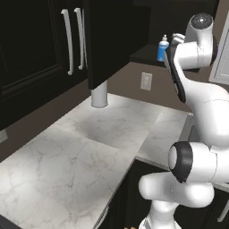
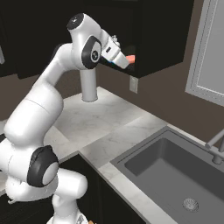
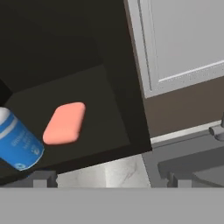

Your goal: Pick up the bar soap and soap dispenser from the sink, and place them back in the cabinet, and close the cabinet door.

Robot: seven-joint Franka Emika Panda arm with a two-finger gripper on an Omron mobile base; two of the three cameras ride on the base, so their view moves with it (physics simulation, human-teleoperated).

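Soap bar and blue soap dispenser both sit on the dark shelf of the open cabinet: in the hand view the orange-red bar lies flat at centre left, and the bottle stands just beside it at the far left edge, apart from it. In the left base view the dispenser shows at upper centre right on the shelf, beside the arm's wrist. The gripper is at the shelf's front edge with its jaws spread wide and nothing between them. In the right base view the sink at lower right holds only its drain ring. Judging by this, both items are already put away, and what is left is the cabinet door, which stands swung out at the upper middle of the left base view and has yet to be pushed shut.
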